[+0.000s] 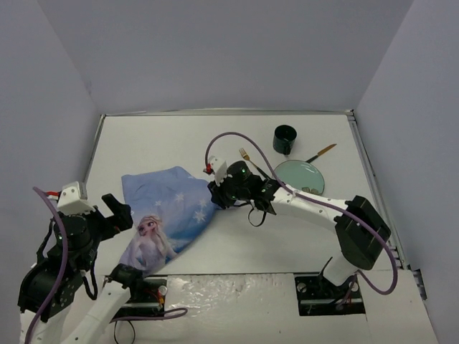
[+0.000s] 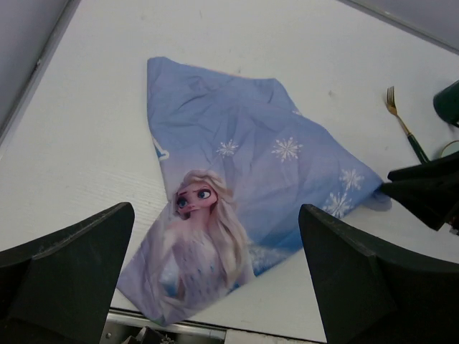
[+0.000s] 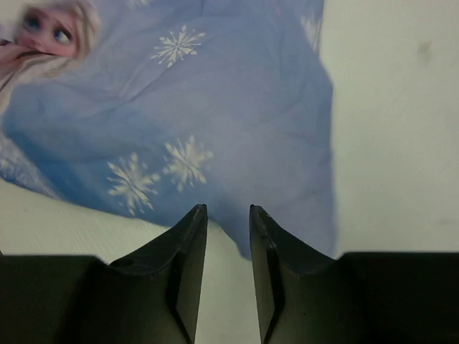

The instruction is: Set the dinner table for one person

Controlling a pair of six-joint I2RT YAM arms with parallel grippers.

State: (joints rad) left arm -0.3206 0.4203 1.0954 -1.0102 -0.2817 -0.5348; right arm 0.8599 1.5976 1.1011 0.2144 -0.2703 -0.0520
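Right gripper [image 3: 228, 209], fingers nearly together at the placemat [image 3: 215, 129] corner, grip on cloth unconfirmed: placemat-spreading step, which next likely requires drawing that corner flat across the dinner table [image 3: 401, 107].

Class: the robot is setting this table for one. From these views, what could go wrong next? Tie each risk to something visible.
1. The right gripper sits at a corner of the placemat, jaws only narrowly apart; it may catch just the edge and slip off.
2. The placemat lies skewed and wrinkled; pulling one corner could bunch it further.
3. The fork lies near the right gripper; a swing might knock it.
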